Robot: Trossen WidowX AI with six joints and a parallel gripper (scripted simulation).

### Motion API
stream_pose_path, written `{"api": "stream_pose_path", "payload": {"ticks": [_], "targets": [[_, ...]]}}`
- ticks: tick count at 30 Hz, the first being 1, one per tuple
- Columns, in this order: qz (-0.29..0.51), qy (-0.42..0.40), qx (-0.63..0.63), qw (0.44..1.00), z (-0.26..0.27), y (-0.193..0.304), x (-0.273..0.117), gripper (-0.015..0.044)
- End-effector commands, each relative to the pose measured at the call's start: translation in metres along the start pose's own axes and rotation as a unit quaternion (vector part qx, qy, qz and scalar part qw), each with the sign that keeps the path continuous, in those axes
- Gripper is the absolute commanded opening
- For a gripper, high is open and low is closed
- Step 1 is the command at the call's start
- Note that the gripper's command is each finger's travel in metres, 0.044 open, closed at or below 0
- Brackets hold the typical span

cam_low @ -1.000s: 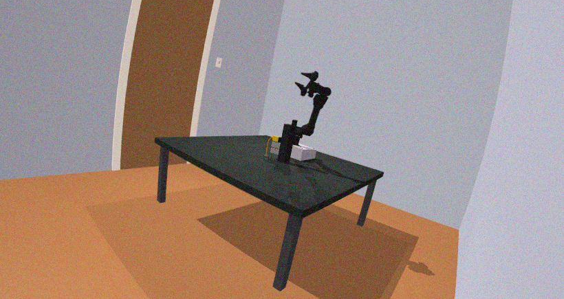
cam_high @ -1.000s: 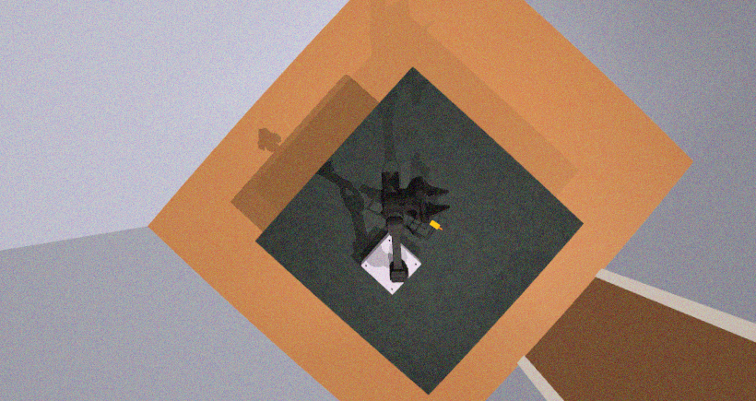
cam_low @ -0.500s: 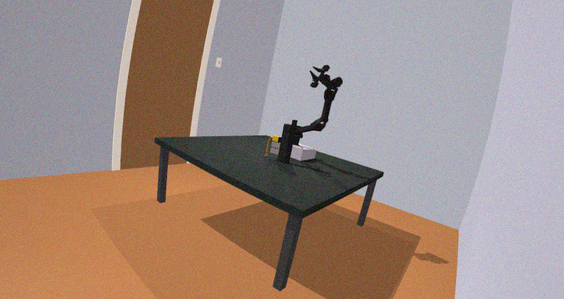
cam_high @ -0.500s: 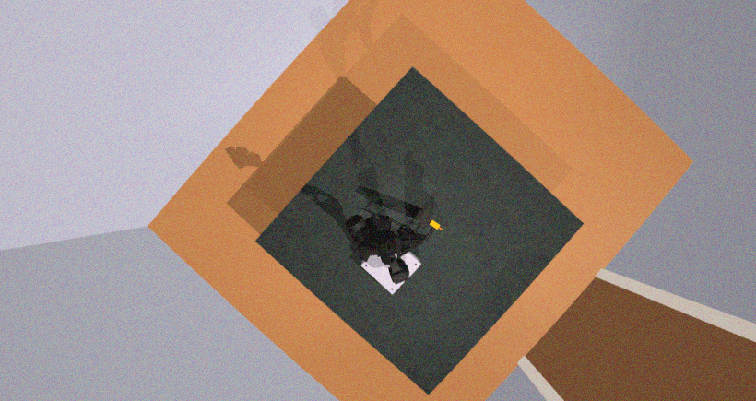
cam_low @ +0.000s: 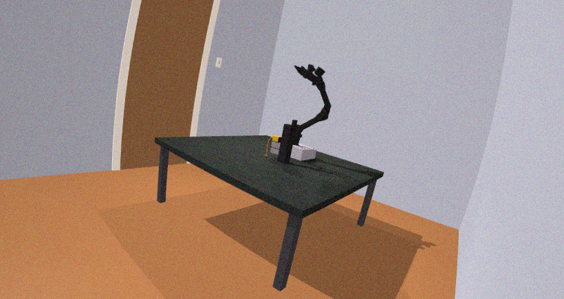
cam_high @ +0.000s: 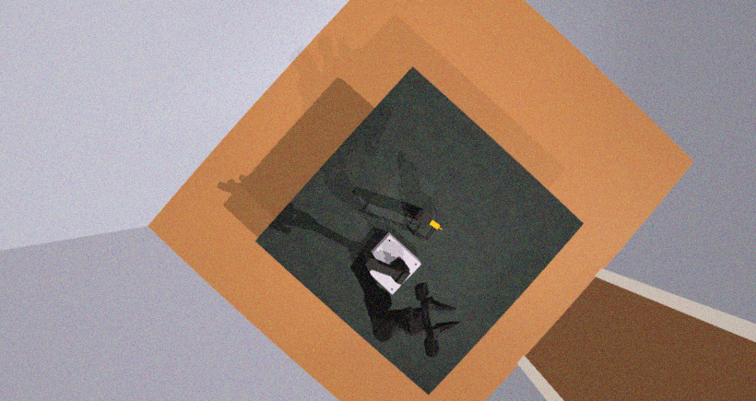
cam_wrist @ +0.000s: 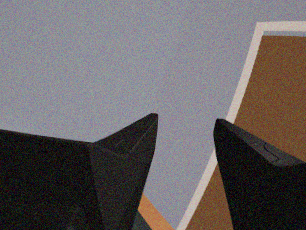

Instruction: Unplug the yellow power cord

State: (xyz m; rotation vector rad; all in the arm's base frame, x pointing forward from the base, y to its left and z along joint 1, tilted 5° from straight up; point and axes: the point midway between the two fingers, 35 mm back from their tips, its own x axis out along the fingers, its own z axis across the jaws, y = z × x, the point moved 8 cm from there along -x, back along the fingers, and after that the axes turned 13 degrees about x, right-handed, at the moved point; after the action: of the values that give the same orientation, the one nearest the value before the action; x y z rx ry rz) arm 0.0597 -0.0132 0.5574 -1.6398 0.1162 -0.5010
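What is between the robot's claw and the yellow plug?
Only air. In the exterior view the gripper hangs high above the table, empty, while the yellow plug sits low beside the white power strip.

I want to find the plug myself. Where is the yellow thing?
Look at the dark green table. Near its middle a black robot arm rises beside a white box. The yellow plug sits just left of the arm's base, the only bright yellow thing there.
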Motion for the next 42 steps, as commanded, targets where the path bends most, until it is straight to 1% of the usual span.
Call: {"api": "stream_pose_path", "payload": {"ticks": [1,5,10,15,20,24,27,30,34,38,42], "targets": [[0.051,-0.01,0.114,0.992,-0.033,0.026,0.03,0.016],[0.108,-0.022,0.203,0.973,-0.052,0.058,0.066,0.016],[0.197,-0.012,0.325,0.925,-0.058,0.104,0.102,0.016],[0.318,0.021,0.436,0.842,-0.045,0.167,0.14,0.016],[0.441,0.077,0.496,0.744,-0.013,0.233,0.164,0.016],[0.519,0.13,0.51,0.674,0.019,0.276,0.164,0.016],[0.561,0.165,0.503,0.636,0.038,0.3,0.162,0.016],[0.615,0.218,0.478,0.588,0.066,0.334,0.156,0.016],[0.674,0.3,0.414,0.533,0.105,0.377,0.137,0.016],[0.706,0.376,0.331,0.5,0.137,0.412,0.109,0.016],[0.709,0.388,0.316,0.497,0.142,0.418,0.104,0.016]]}}
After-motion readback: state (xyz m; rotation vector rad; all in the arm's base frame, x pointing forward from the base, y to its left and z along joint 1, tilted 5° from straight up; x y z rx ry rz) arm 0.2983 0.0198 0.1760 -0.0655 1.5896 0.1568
